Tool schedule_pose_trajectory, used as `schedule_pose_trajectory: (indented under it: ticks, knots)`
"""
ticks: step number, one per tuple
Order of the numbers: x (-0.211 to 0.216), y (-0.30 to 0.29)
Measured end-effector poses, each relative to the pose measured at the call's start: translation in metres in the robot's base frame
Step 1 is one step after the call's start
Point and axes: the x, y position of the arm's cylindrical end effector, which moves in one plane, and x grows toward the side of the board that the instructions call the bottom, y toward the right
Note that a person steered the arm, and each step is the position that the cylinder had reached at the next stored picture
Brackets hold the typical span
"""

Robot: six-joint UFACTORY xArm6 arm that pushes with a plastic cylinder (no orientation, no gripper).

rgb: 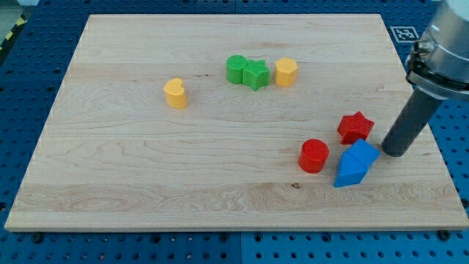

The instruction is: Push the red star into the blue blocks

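The red star [355,127] lies on the wooden board [146,176] at the view's right. Just below it, touching or nearly touching, sit two blue blocks pressed together: an upper one [362,153] and a lower one [349,173]. My tip [389,152] rests on the board just right of the upper blue block and to the lower right of the red star, a small gap from each.
A red cylinder [314,155] stands just left of the blue blocks. Near the view's top middle sit a green cylinder [236,69], a green star [256,74] and a yellow block [286,72]. Another yellow block [175,93] lies farther left.
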Motion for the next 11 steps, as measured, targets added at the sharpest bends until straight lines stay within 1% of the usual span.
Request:
schedule_pose_trajectory:
  ticks: [1,2,3,5,7,9,11]
  knots:
    - [-0.022,-0.001]
    - [-0.037,-0.014]
    - [-0.037,-0.018]
    - [-0.037,-0.049]
    - [-0.037,-0.049]
    - [-0.016,-0.030]
    - [-0.010,-0.027]
